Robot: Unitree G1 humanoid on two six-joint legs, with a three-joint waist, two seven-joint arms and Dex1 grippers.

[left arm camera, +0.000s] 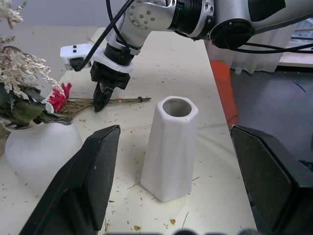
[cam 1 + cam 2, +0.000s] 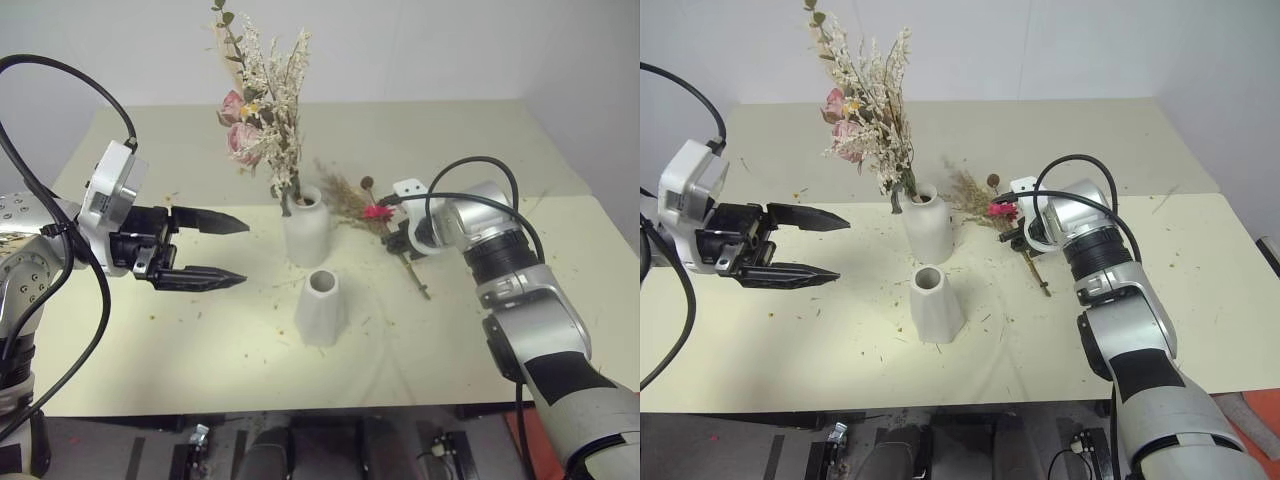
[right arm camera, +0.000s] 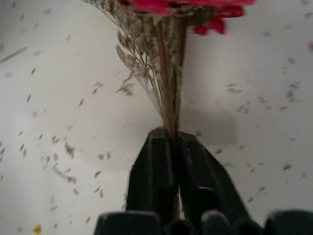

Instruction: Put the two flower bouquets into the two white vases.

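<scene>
The pale pink rose bouquet [image 2: 258,110] stands upright in the bottle-shaped white vase [image 2: 305,228]. In front of it the tapered, faceted white vase [image 2: 322,308] stands upright with nothing in its mouth. The tan wispy bouquet [image 2: 352,200] lies flat on the table to the right of the vases, its bright pink daisy [image 2: 377,211] toward the bottle vase. My right gripper [image 2: 400,243] points down at the table, shut on this bouquet's stems [image 3: 171,112] just below the daisy. To the left of both vases my left gripper [image 2: 245,251] hovers open, holding nothing.
Dried flower bits lie scattered over the cream table [image 2: 180,340], mostly around the vases. The table's front edge runs well in front of the tapered vase. Black cables loop over both arms.
</scene>
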